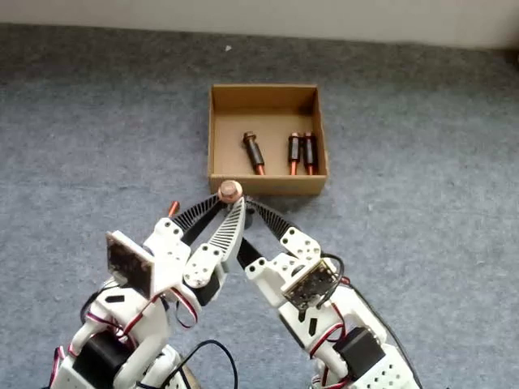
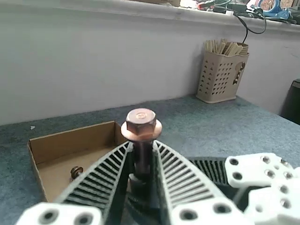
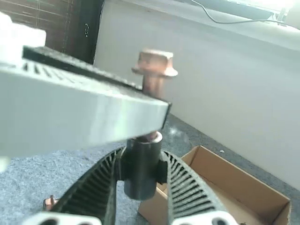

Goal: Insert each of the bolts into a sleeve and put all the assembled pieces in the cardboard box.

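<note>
Closest to me the two arms lean in together over the grey desk, their tips meeting just short of the cardboard box. The left pincer is pinching the shank of a copper bolt, which stands upright with its hexagonal head and flange clear above the ribbed fingers. The right pincer is clamped around a black sleeve, holding it upright right under that bolt. The shank meets the top of the sleeve, though I cannot tell how far in it sits, because one finger of the left pincer crosses in front. A loose bolt lies on the desk just beside the left arm's fingers. Beyond the tips, the open box holds three assembled pieces on its floor: a slanted piece toward its left, then a middle piece and a right-hand piece lying side by side. Farther off, against the pale wall, stands a perforated basket full of wooden sticks
</note>
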### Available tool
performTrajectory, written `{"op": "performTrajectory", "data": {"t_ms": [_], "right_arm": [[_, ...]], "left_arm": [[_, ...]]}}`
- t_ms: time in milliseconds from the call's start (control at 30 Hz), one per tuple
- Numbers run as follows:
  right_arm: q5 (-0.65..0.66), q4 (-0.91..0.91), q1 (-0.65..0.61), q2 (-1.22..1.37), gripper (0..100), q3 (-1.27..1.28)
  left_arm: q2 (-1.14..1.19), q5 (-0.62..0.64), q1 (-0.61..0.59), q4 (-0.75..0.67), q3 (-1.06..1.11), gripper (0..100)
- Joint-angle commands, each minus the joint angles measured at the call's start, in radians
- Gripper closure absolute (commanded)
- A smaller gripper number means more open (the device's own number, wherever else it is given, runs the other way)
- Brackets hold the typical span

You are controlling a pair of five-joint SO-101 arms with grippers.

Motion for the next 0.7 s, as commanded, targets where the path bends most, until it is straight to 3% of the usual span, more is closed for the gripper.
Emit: {"op": "performTrajectory", "data": {"t_ms": [0, 200, 333, 667], "right_arm": [[0.006, -0.028, 0.036, -0.013, 99.4, -0.022], [0.006, -0.027, 0.038, -0.013, 99.4, -0.019], [0.005, -0.025, 0.053, -0.013, 99.4, -0.016], [-0.091, -0.025, 0.145, -0.013, 99.4, -0.013]], "left_arm": [[-0.002, -0.002, -0.007, -0.017, 0.039, 99], [-0.002, -0.143, 0.030, -0.017, 0.084, 98], [-0.001, -0.132, 0.022, -0.011, 0.096, 90], [0.001, -0.133, 0.021, 0.072, 0.024, 89]]}}
